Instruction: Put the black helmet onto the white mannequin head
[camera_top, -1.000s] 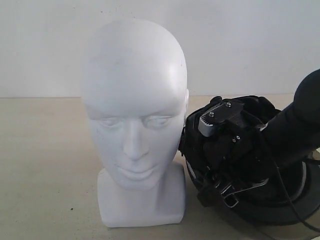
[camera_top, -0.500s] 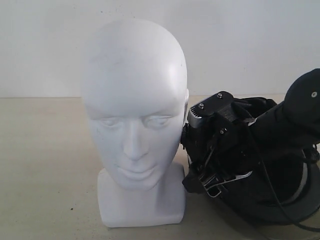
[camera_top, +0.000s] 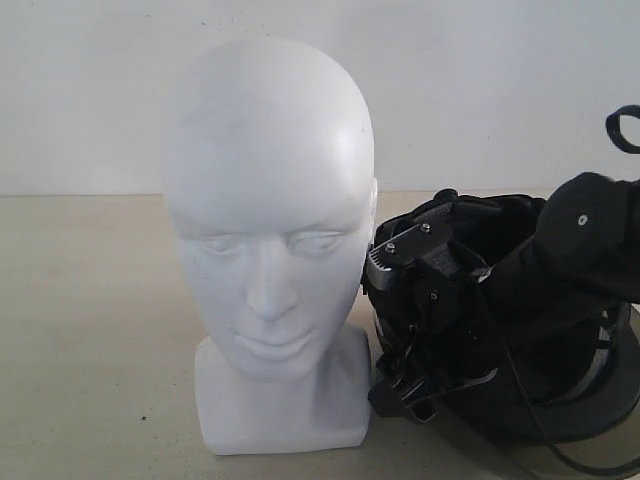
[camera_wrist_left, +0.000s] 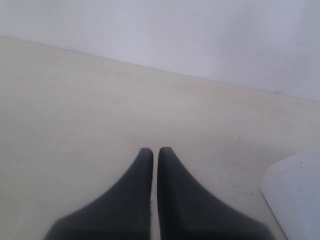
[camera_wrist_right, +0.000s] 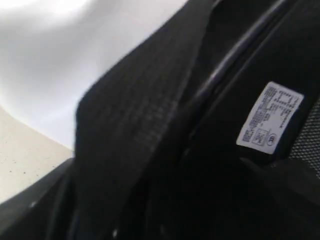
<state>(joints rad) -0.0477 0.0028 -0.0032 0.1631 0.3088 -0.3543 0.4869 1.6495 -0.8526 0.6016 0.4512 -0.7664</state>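
- Helmet (camera_top: 590, 415) lies just beside the white head (camera_top: 270, 230) on the table (camera_top: 90, 330);
- right gripper (camera_top: 420, 330) is inside it, jaws spread;
- left gripper (camera_wrist_left: 155, 152) has its jaws pressed together

white mannequin head (camera_top: 268, 200), black helmet (camera_top: 592, 415)

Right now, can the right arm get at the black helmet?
Probably yes: the right arm reaches into the open side of the black helmet; its strap and inner label fill the wrist view, nothing standing between.
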